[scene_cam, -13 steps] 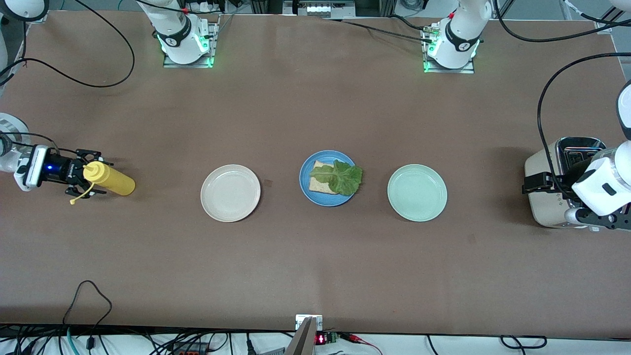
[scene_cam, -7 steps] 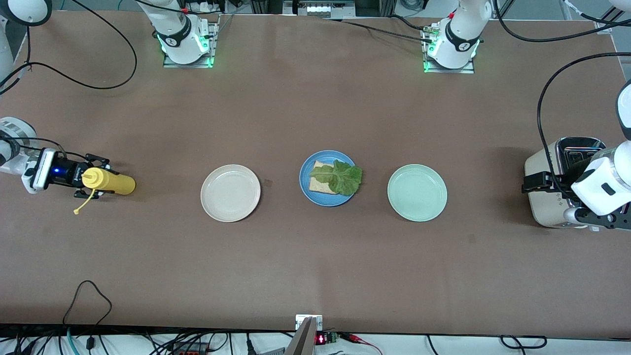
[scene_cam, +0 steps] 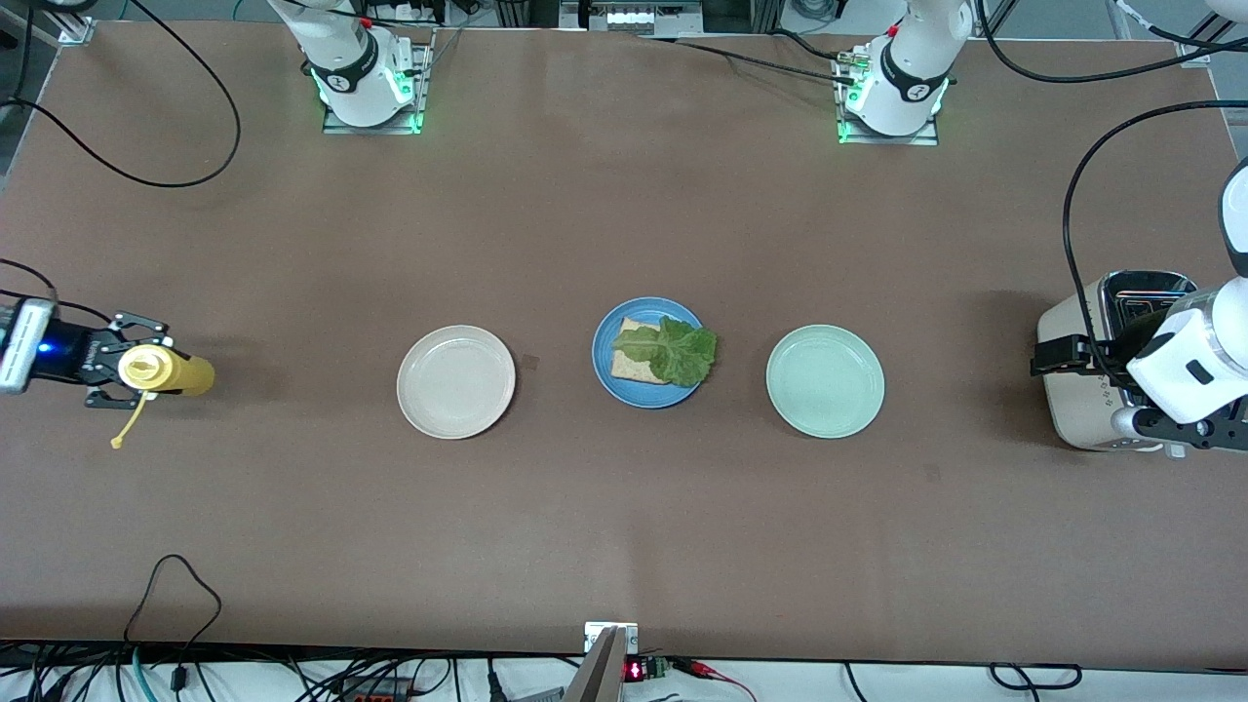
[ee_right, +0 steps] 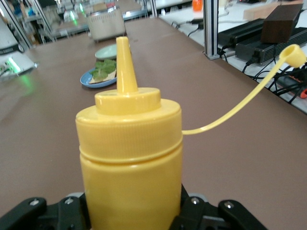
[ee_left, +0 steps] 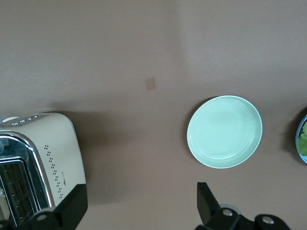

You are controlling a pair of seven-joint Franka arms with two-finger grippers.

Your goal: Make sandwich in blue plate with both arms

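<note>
Along the middle of the counter [scene_cam: 624, 526], three plates in a row: beige plate [scene_cam: 455, 381], blue plate [scene_cam: 647, 352] carrying a bread slice [scene_cam: 634, 367] topped with lettuce [scene_cam: 675, 353], then green plate [scene_cam: 825, 380]. At the right arm's end, right gripper [scene_cam: 122, 370], jaws clamped around a yellow mustard bottle [scene_cam: 161, 370] with its cap dangling. At the left arm's end, left gripper [ee_left: 139, 203] over the toaster [scene_cam: 1097, 375], jaws wide apart and holding nothing.

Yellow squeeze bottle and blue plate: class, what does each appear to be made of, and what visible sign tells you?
Yellow squeeze bottle: probably soft plastic with a slight sheen; moulded ridges round the cap and a thin bendy tether to its cap tip suggest it.
Blue plate: glossy, likely glazed ceramic or melamine; the smooth shiny rim cannot settle which.
</note>
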